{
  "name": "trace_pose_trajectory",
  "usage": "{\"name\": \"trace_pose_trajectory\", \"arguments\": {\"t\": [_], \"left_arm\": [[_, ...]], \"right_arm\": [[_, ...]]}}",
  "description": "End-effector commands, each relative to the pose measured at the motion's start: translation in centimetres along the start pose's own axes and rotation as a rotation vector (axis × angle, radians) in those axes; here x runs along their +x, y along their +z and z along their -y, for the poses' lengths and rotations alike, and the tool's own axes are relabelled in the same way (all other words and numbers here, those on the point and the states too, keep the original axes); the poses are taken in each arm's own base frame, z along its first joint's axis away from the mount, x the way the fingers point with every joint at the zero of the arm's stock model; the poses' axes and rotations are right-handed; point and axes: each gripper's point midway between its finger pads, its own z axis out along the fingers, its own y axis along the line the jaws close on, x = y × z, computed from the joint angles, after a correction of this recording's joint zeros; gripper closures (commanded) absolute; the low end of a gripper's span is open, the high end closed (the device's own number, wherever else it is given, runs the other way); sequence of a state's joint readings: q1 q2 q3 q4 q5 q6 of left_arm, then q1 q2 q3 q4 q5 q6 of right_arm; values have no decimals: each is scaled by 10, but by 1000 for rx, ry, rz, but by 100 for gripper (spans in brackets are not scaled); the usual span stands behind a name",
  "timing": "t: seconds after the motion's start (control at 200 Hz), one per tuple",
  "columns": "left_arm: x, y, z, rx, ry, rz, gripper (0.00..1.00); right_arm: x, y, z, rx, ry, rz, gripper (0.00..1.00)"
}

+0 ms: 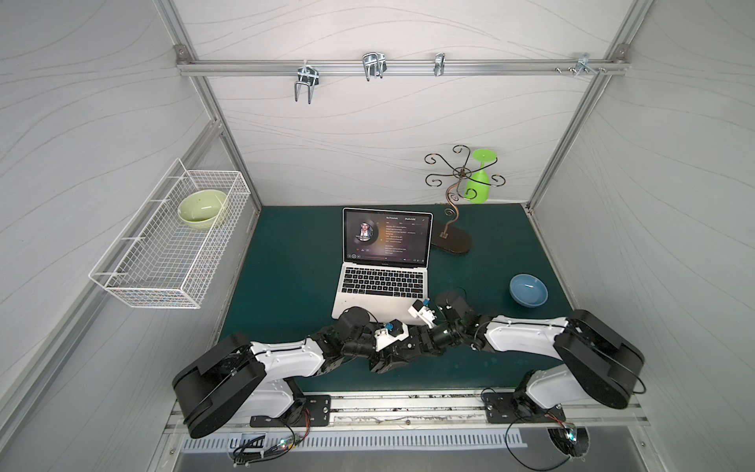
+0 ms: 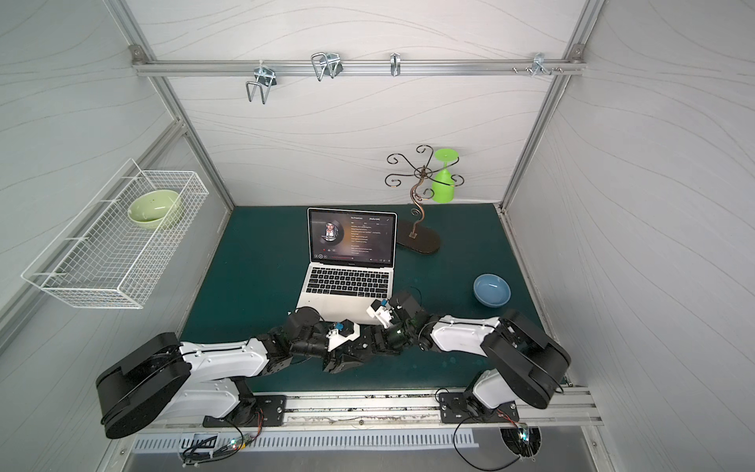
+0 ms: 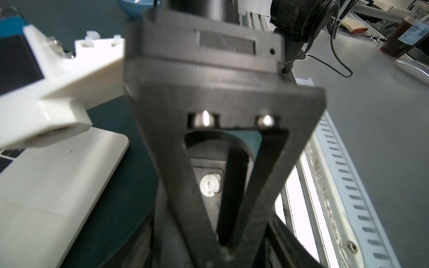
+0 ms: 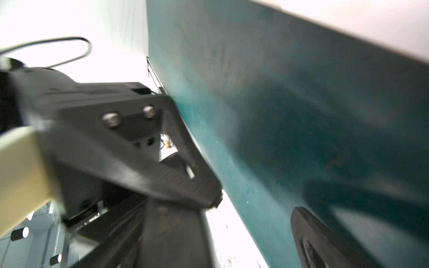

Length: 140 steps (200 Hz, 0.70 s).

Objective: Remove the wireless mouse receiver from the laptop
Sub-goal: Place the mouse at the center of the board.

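The silver laptop [image 1: 384,282] stands open mid-mat, screen lit, in both top views [image 2: 347,282]; its front corner [image 3: 58,174] shows in the left wrist view. The wireless mouse receiver shows in no view. Both grippers meet tip to tip just in front of the laptop's front right corner. My left gripper [image 1: 402,347] points right with its fingers apart [image 3: 218,255], and a finger of the right gripper [image 3: 209,197] fills the view before it. My right gripper [image 1: 386,361] points left, jaws wide [image 4: 250,236] over the green mat, with a finger of the left gripper [image 4: 176,176] close beside.
A blue bowl [image 1: 528,289] sits on the mat to the right of the laptop. Behind it a metal stand [image 1: 453,229] carries a green glass [image 1: 479,180]. A wire basket [image 1: 171,241] on the left wall holds a green bowl [image 1: 202,210].
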<state>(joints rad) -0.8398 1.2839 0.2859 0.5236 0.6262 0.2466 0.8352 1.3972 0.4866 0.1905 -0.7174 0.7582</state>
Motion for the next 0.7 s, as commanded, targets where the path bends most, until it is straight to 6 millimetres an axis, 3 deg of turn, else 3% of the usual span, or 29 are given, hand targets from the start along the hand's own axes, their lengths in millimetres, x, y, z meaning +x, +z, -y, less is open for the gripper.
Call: {"name": "trace_pose_trajectory", "arguments": {"t": [0.0, 0.26, 0.695], "left_arm": [[-35, 1, -4, -3, 92, 95, 100], [-41, 0, -3, 1, 95, 108, 100], [-46, 3, 0, 43, 72, 108, 100]], "right_arm": [[9, -16, -5, -6, -4, -11, 6], [15, -25, -10, -32, -3, -5, 16], [9, -21, -15, -75, -5, -1, 59]]}}
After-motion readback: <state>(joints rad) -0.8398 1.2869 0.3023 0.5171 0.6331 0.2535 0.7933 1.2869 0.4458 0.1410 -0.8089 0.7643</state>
